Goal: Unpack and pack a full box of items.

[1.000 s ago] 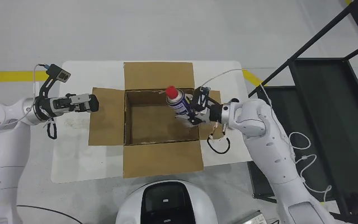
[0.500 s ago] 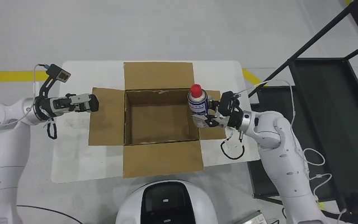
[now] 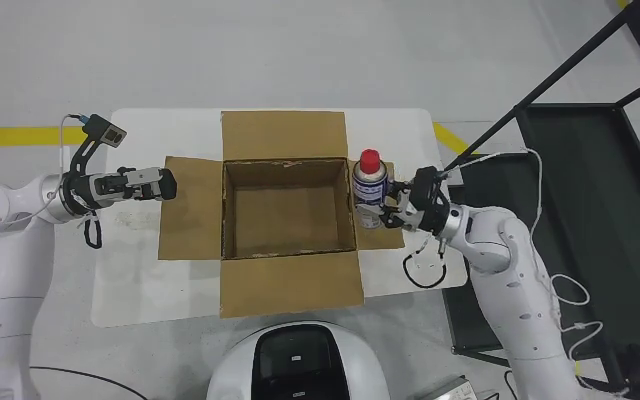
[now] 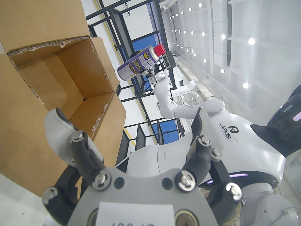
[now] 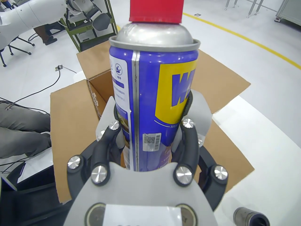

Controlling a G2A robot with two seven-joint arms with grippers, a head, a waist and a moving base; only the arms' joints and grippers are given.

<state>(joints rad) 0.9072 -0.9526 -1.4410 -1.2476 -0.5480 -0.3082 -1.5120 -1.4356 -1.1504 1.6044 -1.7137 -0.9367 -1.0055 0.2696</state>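
**A:** What is over at the left?

**B:** The white table (image 3: pixel 130 280) starts there. The left gripper (image 3: pixel 168 184) hangs over the outer edge of the left flap of the box (image 3: pixel 290 285). Its fingers (image 4: pixel 58 128) stand wide apart with nothing between them.

**A:** And the box itself?

**B:** It is brown cardboard and sits in the middle of the table. All four flaps are folded outward and lie flat: one far, one near, one to each side. The top view shows its brown bottom.

**A:** Where is the spray can?

**B:** The spray can (image 3: pixel 369 185) is outside the opening, just right of the box's right wall and above the right flap. It stands upright with its red cap on top, and its body is blue with a yellow panel. I cannot tell whether its base touches the flap.

**A:** What holds it?

**B:** The right gripper (image 3: pixel 390 204) comes in from the right and is clamped around the middle of the can. One finger presses each side of the can.

**A:** Anything farther right?

**B:** A black metal rack (image 3: pixel 570 150) stands on the floor just beside the table's right edge.
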